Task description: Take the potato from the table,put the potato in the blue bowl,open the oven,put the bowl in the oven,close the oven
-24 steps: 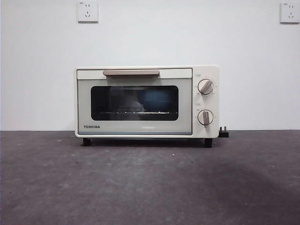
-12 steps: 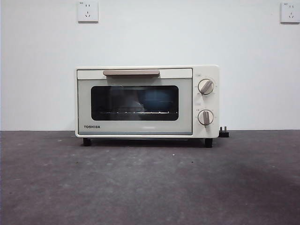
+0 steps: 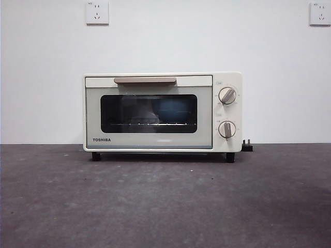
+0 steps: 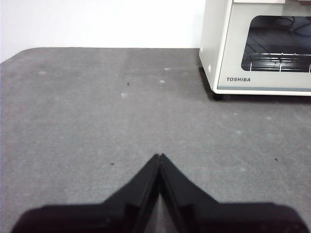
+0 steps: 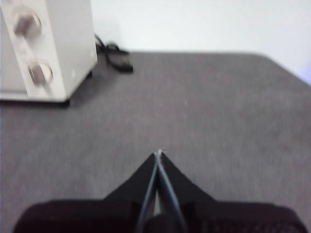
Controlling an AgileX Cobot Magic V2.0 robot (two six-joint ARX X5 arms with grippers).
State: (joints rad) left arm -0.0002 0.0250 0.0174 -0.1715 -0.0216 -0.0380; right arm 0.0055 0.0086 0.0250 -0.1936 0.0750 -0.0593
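Observation:
The cream-white oven (image 3: 155,135) stands at the back of the table (image 3: 165,201) with its door closed and its beige handle (image 3: 145,80) up. Through the dark window the blue bowl (image 3: 173,109) shows on the wire rack inside. The potato is hidden. Neither arm shows in the front view. My left gripper (image 4: 160,156) is shut and empty above bare table, off the oven's (image 4: 233,53) left front corner. My right gripper (image 5: 159,153) is shut and empty too, over the table out from the oven's (image 5: 68,43) knob side.
A black plug and cord (image 5: 114,56) lie on the table behind the oven's right side; the plug (image 3: 247,146) also shows in the front view. Two wall sockets (image 3: 96,12) sit high on the white wall. The table's rounded corners show in both wrist views.

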